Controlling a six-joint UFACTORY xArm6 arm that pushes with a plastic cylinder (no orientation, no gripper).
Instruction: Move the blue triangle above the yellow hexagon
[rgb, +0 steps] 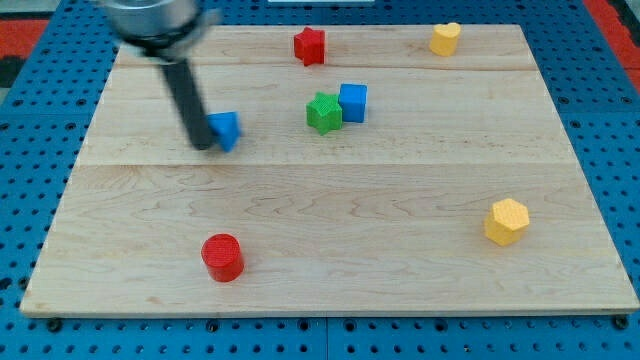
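Blue triangle is sitting right against my tip, touching it on the side toward the view's right. My tip is resting on the wooden board with the rod leaning up toward the view's top left; being a plain rod, it is gripping nothing, only pressing at the triangle's edge. Yellow hexagon is lying far off from my tip, toward the view's right and lower down, well apart from the triangle. Red cylinder is standing below my tip, toward the view's bottom. Green star and blue cube are sitting side by side, touching, to the right of my tip and slightly higher. Red star is lying further up and right, near the board's top edge. Another yellow block, its shape unclear, is sitting far up at the top right.
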